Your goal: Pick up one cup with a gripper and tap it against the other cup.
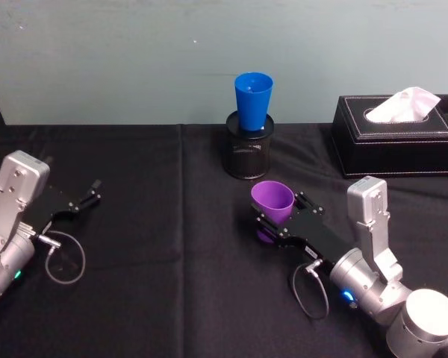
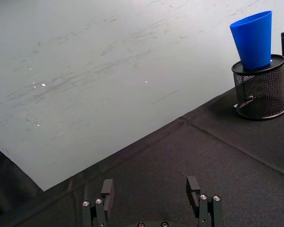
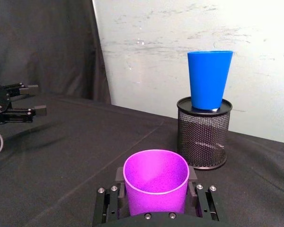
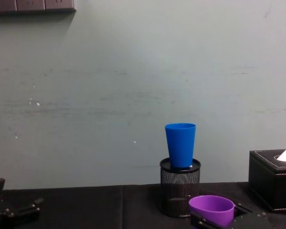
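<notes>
Item 1: my left gripper [image 1: 89,195] is lying low near the left edge of the black-draped tabletop [image 1: 157,283]. Its two black fingers are standing parted with nothing between them; my left wrist camera is showing the wide gap. A loop of grey cable [image 1: 63,257] is lying on the cloth just beside its wrist.

Item 2: the black wire-mesh pen holder [image 1: 249,145] is standing upside down near the middle of the tabletop's far edge, close to the pale wall [image 1: 134,52].

Item 3: the blue cup [image 1: 253,101] is sitting upright, mouth up, with its base on the holder's upturned bottom. In the chest view it is rising well above the mesh.

Item 4: the purple cup [image 1: 273,201] is sitting mouth up in front of the holder, nearer to me and well apart from the blue cup. I cannot tell whether its base is touching the cloth.

Item 5: my right gripper [image 1: 284,216] is reaching in from the near right corner, its black fingers opening on either side of the purple cup's lower wall. My right wrist camera is showing the cup [image 3: 155,182] seated squarely between them.

Item 6: a black tissue box [image 1: 396,134] with white stitching is sitting at the far right corner, a white tissue [image 1: 407,104] standing out of its slot.
</notes>
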You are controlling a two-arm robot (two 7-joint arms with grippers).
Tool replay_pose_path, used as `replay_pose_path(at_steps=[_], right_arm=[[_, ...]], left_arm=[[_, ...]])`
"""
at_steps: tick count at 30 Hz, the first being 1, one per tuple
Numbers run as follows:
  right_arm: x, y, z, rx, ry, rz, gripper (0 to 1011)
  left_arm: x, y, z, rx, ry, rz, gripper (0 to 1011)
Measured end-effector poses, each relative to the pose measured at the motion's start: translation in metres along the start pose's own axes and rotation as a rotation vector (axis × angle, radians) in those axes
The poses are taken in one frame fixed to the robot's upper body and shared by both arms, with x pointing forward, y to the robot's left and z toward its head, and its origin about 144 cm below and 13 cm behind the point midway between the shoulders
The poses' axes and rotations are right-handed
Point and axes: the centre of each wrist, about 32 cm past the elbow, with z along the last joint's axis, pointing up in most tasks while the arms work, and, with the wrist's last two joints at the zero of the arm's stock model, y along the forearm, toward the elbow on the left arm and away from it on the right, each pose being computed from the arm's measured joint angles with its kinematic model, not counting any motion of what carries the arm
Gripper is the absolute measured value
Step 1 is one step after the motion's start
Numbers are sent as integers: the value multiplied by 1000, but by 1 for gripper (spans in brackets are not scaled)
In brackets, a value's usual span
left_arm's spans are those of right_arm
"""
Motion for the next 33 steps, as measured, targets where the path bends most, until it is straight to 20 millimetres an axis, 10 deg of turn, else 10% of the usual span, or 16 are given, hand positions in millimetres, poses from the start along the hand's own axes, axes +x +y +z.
replay_pose_path(at_steps=[13,33], right_arm=[[-1,-1,3,-4,6,-23,1003],[11,-30,50,65,-25,-226,1003]], left_arm=[[0,0,0,0,0,0,1000],[0,0,0,0,0,0,1000]])
